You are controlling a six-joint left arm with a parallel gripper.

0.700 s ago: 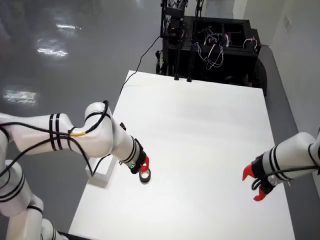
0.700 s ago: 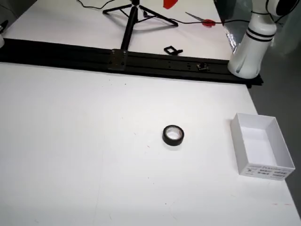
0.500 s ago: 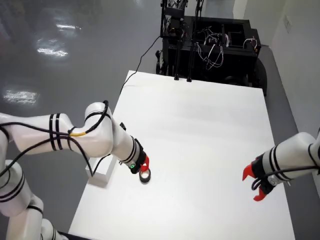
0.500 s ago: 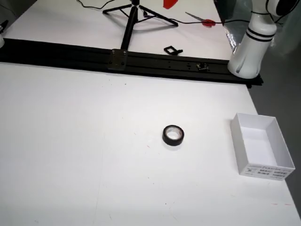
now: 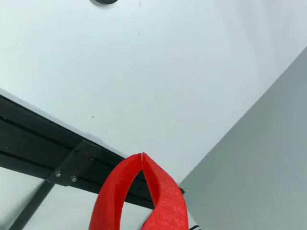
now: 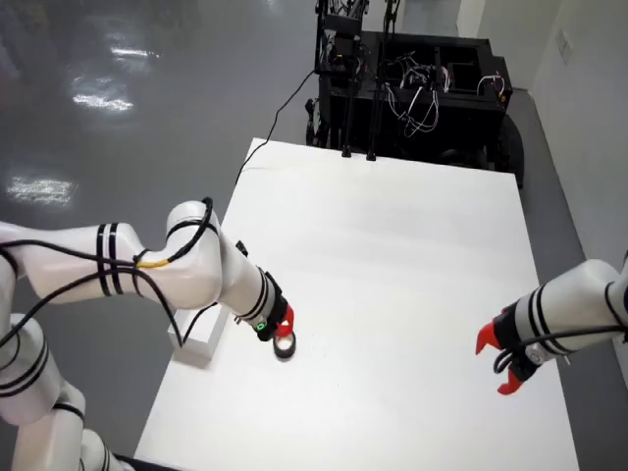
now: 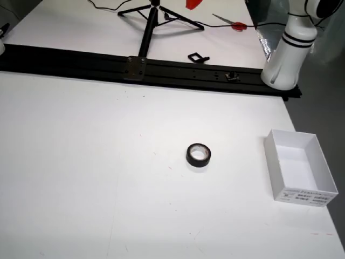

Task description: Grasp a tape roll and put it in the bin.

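A black tape roll (image 7: pixel 199 156) lies flat and alone on the white table in the side view. The white open bin (image 7: pixel 307 195) stands to its right, empty. My gripper (image 5: pixel 142 154) fills the bottom of the view that rides on it. Its red fingers meet at the tips with nothing between them, and the tape roll (image 5: pixel 104 1) is just a dark edge at the top. In the view from above, my gripper (image 6: pixel 283 321) appears directly over the tape roll (image 6: pixel 284 347), beside the bin (image 6: pixel 201 343). The side view shows only a red tip of the gripper (image 7: pixel 194 3), high above and behind the roll.
A black rail (image 7: pixel 178 73) crosses the table behind the tape, with a tripod (image 7: pixel 151 21), red scissors (image 7: pixel 232 22) and a black clip (image 7: pixel 197 56) beyond it. A second arm (image 6: pixel 564 314) with red fingers hangs at the table's right side in the view from above.
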